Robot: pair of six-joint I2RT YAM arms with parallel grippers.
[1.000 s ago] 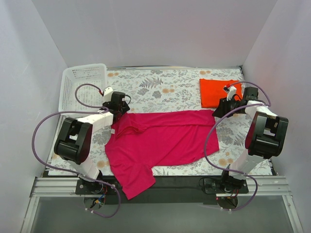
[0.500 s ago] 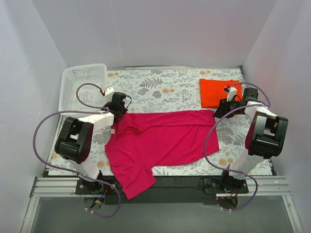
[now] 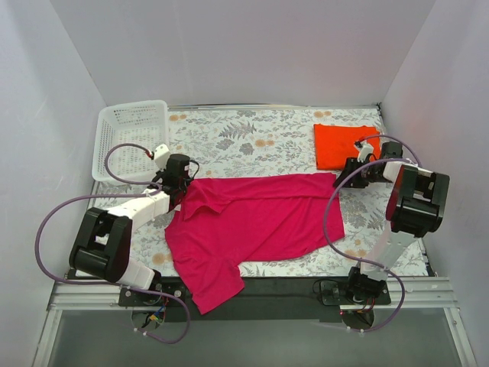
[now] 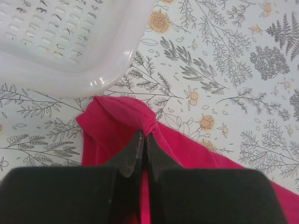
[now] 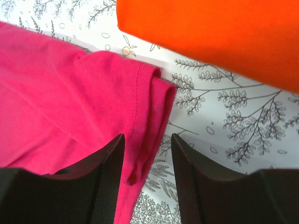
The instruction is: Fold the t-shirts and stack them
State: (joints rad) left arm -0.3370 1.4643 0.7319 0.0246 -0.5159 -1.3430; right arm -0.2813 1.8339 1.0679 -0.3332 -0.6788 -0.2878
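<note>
Floral tablecloth (image 4: 224,93): left gripper (image 4: 144,136) has newly clamped magenta t-shirt (image 4: 117,121) edge.

We're in a robot test booth: plain white walls (image 3: 229,46) box in a floral-clothed table (image 3: 252,141), two robot arms (image 3: 114,229) bolted to a metal rail (image 3: 92,294).

magenta t-shirt (image 3: 252,222): soft matt cloth | orange t-shirt (image 3: 340,145): smooth matt cloth | basket (image 3: 134,115): glossy plastic | table cover (image 3: 260,138): matt, printed
</note>
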